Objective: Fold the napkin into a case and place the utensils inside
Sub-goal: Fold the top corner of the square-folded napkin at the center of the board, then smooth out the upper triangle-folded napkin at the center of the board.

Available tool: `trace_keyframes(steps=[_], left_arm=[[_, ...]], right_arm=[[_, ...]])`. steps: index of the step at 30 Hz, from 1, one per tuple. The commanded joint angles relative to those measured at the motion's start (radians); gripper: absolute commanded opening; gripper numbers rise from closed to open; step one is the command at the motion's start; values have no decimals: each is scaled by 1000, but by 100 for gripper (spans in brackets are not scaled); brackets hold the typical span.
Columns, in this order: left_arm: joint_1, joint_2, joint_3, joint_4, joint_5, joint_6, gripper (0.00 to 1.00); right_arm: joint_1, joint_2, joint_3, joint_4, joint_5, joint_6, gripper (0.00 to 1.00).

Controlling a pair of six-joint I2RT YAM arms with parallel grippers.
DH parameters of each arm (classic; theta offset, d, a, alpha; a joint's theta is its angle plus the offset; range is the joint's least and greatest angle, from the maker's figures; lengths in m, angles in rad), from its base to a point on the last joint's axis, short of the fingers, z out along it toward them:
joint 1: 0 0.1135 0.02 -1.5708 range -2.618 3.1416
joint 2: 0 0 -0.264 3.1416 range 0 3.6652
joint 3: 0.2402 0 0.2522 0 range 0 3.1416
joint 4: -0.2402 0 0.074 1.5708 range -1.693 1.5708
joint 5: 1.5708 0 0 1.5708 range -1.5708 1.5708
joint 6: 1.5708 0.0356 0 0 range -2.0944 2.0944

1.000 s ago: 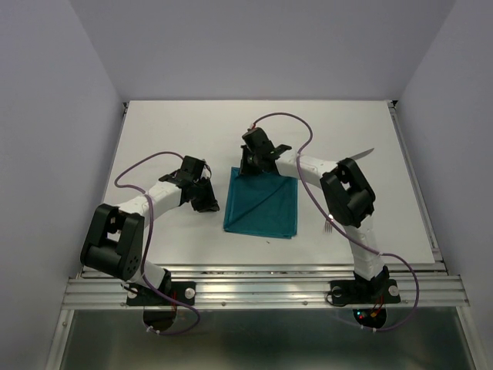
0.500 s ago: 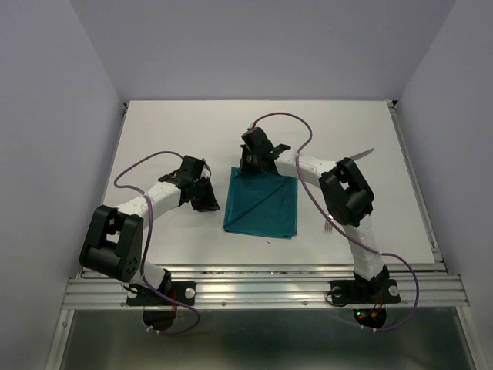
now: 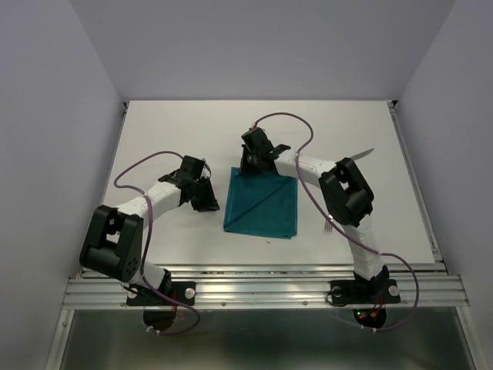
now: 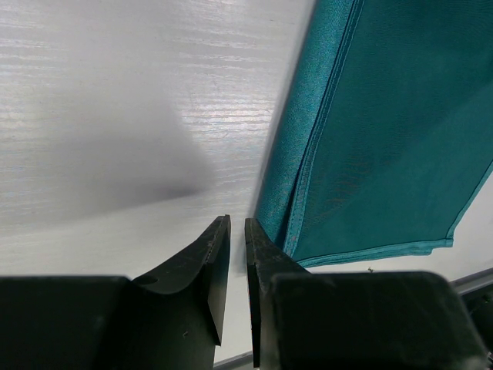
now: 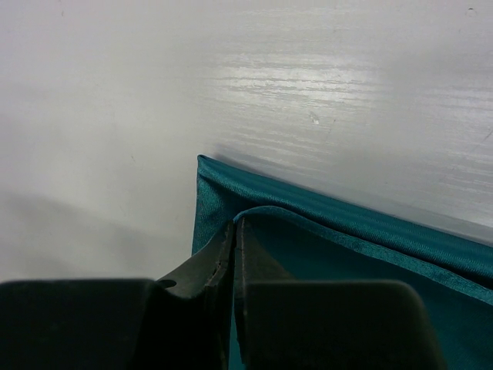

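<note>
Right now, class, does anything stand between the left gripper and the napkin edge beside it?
Nothing visible does. The left gripper hangs over bare table just beside the napkin's left edge, jaws slightly apart and empty. The right gripper pinches the napkin's far corner, clear of that gap.

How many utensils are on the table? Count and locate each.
2. The knife pokes out right of the right arm's elbow; the fork peeks out nearer the base. The arm hides most of both.

A white table [image 3: 154, 131] sits boxed in by plain pale lavender walls [image 3: 254, 46], softly lit, a metal rail [image 3: 262, 289] along its near edge.
</note>
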Motion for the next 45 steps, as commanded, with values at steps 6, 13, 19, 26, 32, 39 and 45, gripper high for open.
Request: trace_keyframes(steps=[6, 13, 19, 26, 32, 39, 45], left_arm=[[1, -63, 11, -32, -14, 11, 25], [-1, -99, 45, -59, -42, 10, 25], [-27, -145, 35, -82, -45, 13, 25], [-129, -162, 19, -56, 67, 16, 15], [-174, -135, -15, 14, 123, -4, 14], [-172, -58, -7, 5, 103, 23, 13], [-174, -14, -17, 14, 54, 36, 13]], right_arm=[[10, -33, 25, 38, 18, 4, 43], [10, -179, -65, 45, 90, -19, 48], [-19, -340, -250, 46, 110, -51, 33], [-28, -440, -462, 81, -12, -18, 8], [-28, -448, -544, 134, -103, 10, 7], [-28, -437, -531, 121, -112, -1, 7], [-28, -438, -531, 111, -109, -10, 7]])
